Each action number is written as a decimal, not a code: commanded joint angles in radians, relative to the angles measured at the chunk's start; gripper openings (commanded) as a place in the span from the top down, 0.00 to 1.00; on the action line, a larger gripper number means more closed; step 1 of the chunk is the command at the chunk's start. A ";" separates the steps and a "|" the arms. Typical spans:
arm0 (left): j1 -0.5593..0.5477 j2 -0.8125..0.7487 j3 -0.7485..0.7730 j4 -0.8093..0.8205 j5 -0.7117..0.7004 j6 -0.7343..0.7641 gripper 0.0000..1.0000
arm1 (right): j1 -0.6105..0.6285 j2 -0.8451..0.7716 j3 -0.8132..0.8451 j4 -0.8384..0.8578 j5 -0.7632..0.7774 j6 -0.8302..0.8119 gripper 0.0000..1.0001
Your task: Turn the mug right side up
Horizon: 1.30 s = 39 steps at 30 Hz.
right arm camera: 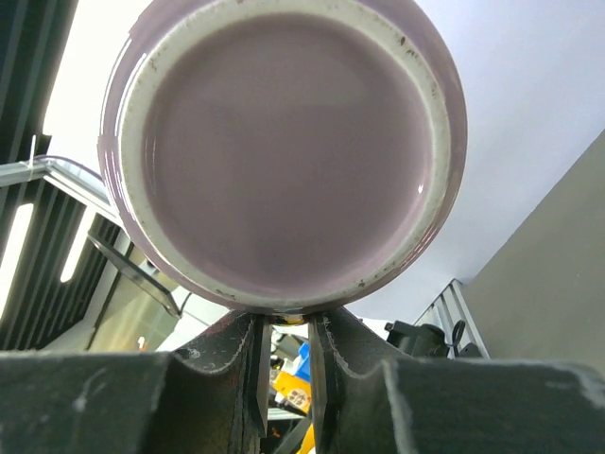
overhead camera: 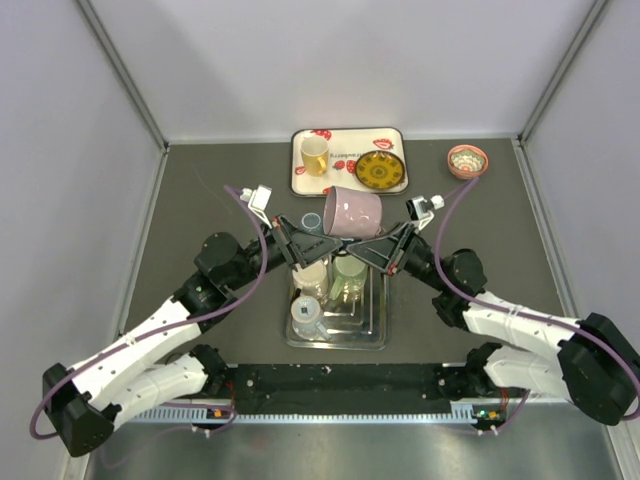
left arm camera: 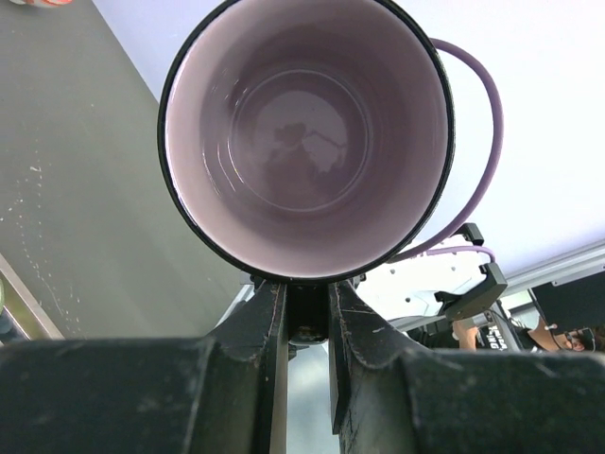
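Note:
A pale purple mug (overhead camera: 352, 212) hangs on its side above the table, held between both arms, mouth to the left. In the left wrist view its open mouth (left arm camera: 307, 132) faces the camera. My left gripper (left arm camera: 307, 288) is shut on the mug's dark-edged rim. In the right wrist view the mug's base (right arm camera: 284, 151) fills the frame. My right gripper (right arm camera: 286, 317) has its jaws drawn narrow on a small part at the base's lower edge. From above, the left gripper (overhead camera: 305, 238) and right gripper (overhead camera: 385, 245) meet under the mug.
Below the mug a metal tray (overhead camera: 375, 335) holds a green cup (overhead camera: 349, 280), a cream cup (overhead camera: 310, 277) and a clear glass (overhead camera: 306, 315). At the back a white tray (overhead camera: 300, 180) carries a yellow mug (overhead camera: 314, 155) and a yellow plate (overhead camera: 380, 171). A pink bowl (overhead camera: 467, 160) sits back right.

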 commanded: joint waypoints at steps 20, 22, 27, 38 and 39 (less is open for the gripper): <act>-0.047 -0.080 -0.039 0.047 -0.046 0.063 0.56 | -0.020 -0.148 0.097 -0.252 -0.027 -0.172 1.00; -0.047 -0.080 -0.039 0.044 -0.056 0.068 0.53 | -0.019 -0.160 0.098 -0.270 -0.029 -0.182 1.00; -0.045 -0.091 -0.036 0.024 -0.072 0.085 0.51 | -0.019 -0.180 0.101 -0.287 -0.035 -0.195 1.00; -0.045 -0.157 -0.042 -0.111 -0.187 0.149 0.32 | -0.019 -0.323 0.156 -0.555 -0.043 -0.311 1.00; -0.045 -0.157 -0.044 -0.125 -0.191 0.157 0.32 | -0.019 -0.335 0.161 -0.578 -0.041 -0.320 1.00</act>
